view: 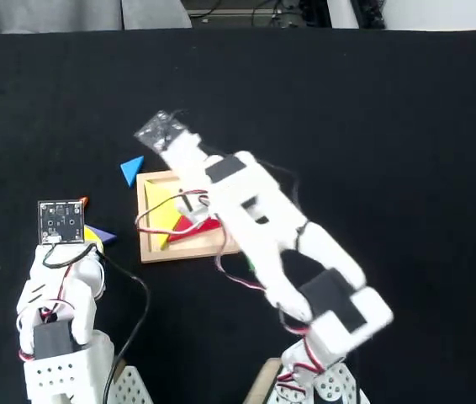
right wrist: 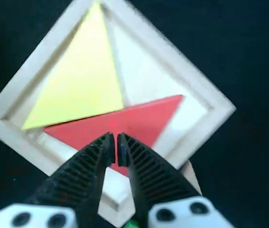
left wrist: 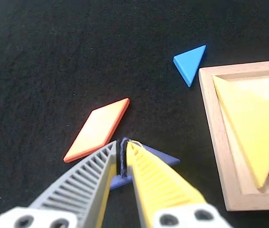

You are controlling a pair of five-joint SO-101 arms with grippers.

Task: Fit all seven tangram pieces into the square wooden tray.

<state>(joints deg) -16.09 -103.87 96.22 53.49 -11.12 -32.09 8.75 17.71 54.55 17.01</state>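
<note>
The square wooden tray holds a large yellow triangle and a red triangle. My right gripper is shut, its tips over the red triangle's near corner. On the cloth left of the tray lie a light blue triangle and an orange parallelogram. My left gripper is shut above a dark blue piece between the parallelogram and the tray.
The right arm lies across the tray's right half and hides it from above. A sliver of green shows beneath that arm. Black cloth covers the whole table, with wide room at the back and right.
</note>
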